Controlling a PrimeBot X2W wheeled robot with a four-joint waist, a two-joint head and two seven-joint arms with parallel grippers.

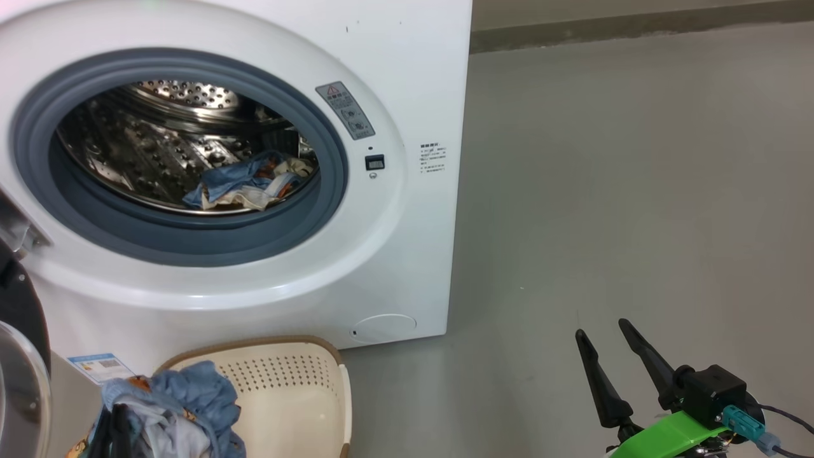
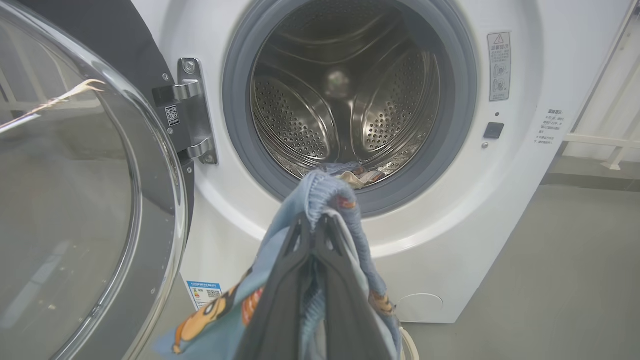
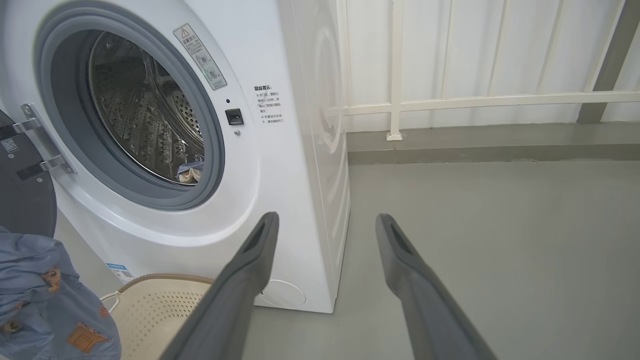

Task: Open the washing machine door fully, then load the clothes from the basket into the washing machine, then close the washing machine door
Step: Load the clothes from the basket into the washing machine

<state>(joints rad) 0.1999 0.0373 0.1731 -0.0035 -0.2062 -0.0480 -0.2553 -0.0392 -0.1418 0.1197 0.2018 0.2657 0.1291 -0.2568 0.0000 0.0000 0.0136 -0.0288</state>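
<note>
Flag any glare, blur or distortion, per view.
Head view: even light, glints on the drum. Left wrist view: door glass mirrors the room; cloth in the jaws goes soft near the lens. Right wrist view: wide-angle bows the washer edge.

Washing machine door (image 2: 85,190) swung wide at left; washing machine (image 1: 413,267) mouth unblocked. Small heap of clothes (image 1: 245,184) low in drum (image 1: 159,140), free room above. Basket (image 1: 305,388) on floor (image 1: 636,210) just before machine front, below mouth. Floor right of machine open.
</note>
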